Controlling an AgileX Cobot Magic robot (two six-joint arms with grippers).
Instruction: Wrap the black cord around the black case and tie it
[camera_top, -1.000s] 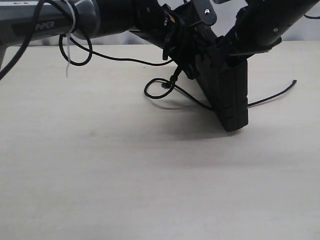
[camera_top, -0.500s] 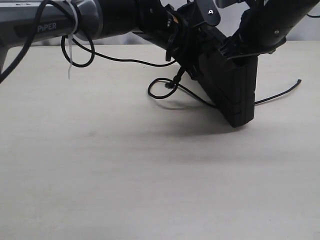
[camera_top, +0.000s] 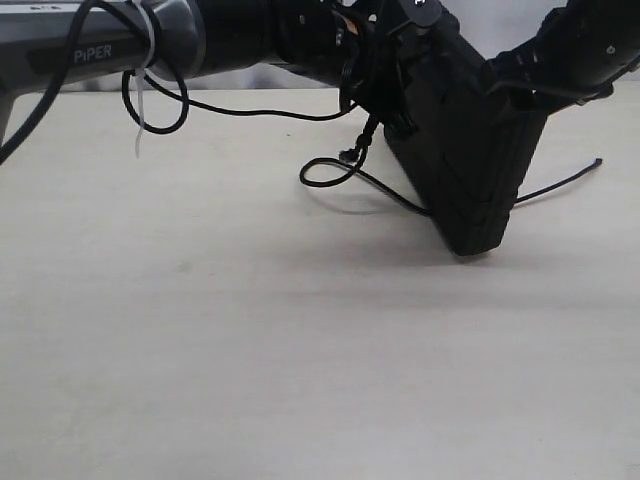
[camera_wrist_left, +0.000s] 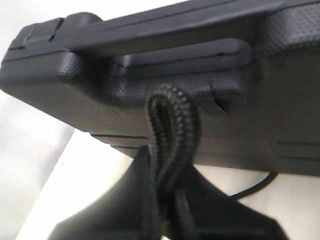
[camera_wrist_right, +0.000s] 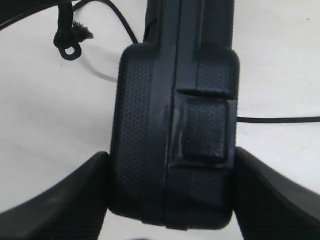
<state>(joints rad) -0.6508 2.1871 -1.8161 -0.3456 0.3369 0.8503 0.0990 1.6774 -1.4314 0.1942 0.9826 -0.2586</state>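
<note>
Two grips are being applied at once. The black case (camera_top: 465, 160) is being clamped across its narrow end by the right gripper (camera_wrist_right: 171, 162) and propped at a tilt, one lower corner on the table (camera_top: 200, 350). A doubled bight of the black cord (camera_wrist_left: 172, 130) is being pinched tight in the left gripper (camera_wrist_left: 167, 172), just beside the case's handle recess. For a clean wrap, the bight is probably best being led around the case under tension while the case is being held steady.

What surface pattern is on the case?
Matte black plastic case: fine pebbled texture; clearest in right wrist view.
</note>
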